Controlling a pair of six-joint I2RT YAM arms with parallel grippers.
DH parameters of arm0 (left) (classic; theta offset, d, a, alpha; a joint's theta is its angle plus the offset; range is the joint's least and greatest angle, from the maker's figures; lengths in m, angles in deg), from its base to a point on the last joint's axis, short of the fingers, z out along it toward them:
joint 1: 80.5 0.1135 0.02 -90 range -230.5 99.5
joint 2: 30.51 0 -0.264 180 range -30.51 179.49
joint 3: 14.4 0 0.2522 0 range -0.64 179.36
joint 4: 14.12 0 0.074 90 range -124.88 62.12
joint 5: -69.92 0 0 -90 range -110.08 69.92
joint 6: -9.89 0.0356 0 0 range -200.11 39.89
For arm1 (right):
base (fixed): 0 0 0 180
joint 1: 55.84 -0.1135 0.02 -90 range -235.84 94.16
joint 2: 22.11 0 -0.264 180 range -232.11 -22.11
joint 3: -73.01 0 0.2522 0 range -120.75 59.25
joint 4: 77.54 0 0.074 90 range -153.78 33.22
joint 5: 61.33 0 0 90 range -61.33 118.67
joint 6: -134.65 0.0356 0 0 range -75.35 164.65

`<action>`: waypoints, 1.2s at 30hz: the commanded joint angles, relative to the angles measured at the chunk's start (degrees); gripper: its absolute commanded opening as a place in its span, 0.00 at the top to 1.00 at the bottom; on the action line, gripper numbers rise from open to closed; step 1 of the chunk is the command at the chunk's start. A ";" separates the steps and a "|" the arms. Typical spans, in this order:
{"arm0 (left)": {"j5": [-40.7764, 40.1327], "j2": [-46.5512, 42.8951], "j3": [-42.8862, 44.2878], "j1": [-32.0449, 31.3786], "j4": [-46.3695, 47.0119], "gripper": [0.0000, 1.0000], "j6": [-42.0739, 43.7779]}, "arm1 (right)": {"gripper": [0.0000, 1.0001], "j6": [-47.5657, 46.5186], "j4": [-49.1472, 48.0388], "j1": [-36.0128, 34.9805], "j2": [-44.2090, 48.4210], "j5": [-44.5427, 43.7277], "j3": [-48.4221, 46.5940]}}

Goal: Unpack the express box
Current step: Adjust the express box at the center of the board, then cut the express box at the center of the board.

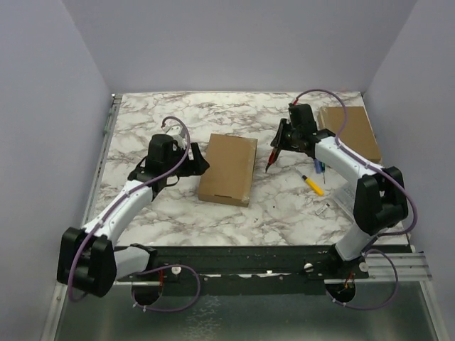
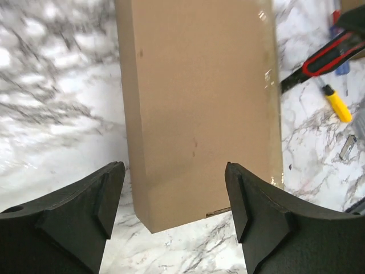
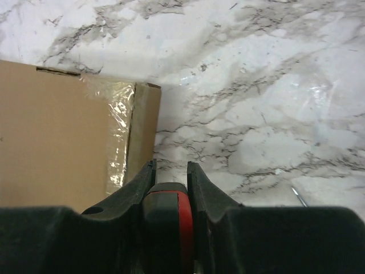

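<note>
The express box (image 1: 229,169) is a flat brown cardboard carton, closed, lying mid-table, with clear tape along its right edge (image 3: 117,134). My left gripper (image 1: 201,162) is open at the box's left side. In the left wrist view its fingers (image 2: 111,188) stand wide apart in front of the box (image 2: 199,108), touching nothing. My right gripper (image 1: 283,139) hovers just right of the box, shut on a red and black utility knife (image 1: 273,158). The knife's handle (image 3: 168,211) fills the gap between the jaws, and its tip slants down towards the table (image 2: 328,57).
A second flat cardboard box (image 1: 352,131) lies at the back right corner, partly under the right arm. A yellow-handled tool (image 1: 311,184), a blue tool (image 1: 320,169) and a small metal piece (image 1: 323,209) lie on the marble right of the express box.
</note>
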 commanded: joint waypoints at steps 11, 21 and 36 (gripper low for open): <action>5.21 -17.06 -9.54 -23.69 8.65 0.27 44.75 | 1.00 4.03 1.99 -6.79 6.18 -17.04 -5.45; -6.55 -5.32 -9.02 -37.20 10.99 0.28 63.98 | 1.00 5.82 -0.07 -7.17 7.31 -15.40 -3.38; -11.66 14.09 -9.49 -37.28 34.91 0.47 55.33 | 1.00 3.33 -0.19 -7.62 3.36 -14.94 -7.54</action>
